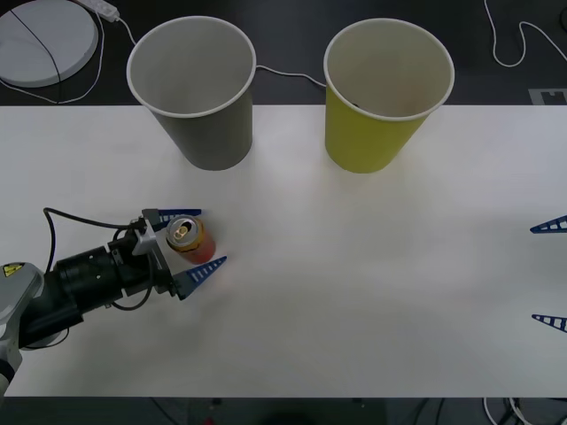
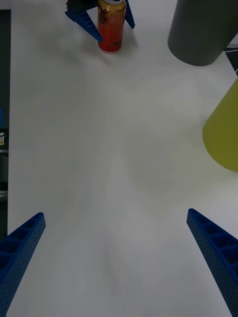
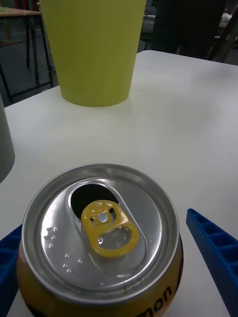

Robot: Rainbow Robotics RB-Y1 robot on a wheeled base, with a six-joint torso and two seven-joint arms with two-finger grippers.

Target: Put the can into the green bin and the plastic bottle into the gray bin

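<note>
1. Step in hand: the can pick-up. The left gripper (image 1: 193, 243) sits at the lower left of the front view, its jaws apart with one blue finger on each side of the can (image 1: 188, 239). The left wrist view shows a gap between the can wall and the finger at one side, so I judge the grasp not yet closed.
2. The can stands upright on the desk (image 1: 354, 292), top opened, pull tab folded back over the lid. It lies in front of the gray bin (image 1: 195, 88) and well apart from it.
3. The green bin (image 1: 385, 93) stands at the upper right of centre, beside the gray bin with a clear gap between them. Both are upright, mouths open.
4. Next move, as judged: close the jaws on the can, lift it higher than the white rims, carry it rightward past the gray bin, and release over the green bin's mouth.
5. Room: the desk between can and green bin is bare. The tall gray bin is the one obstacle near the path; a low carry could clip its rim.
6. The right gripper (image 1: 549, 273) waits at the right edge, jaws wide apart, holding nothing.
7. No plastic bottle can be made out on the desk.
</note>
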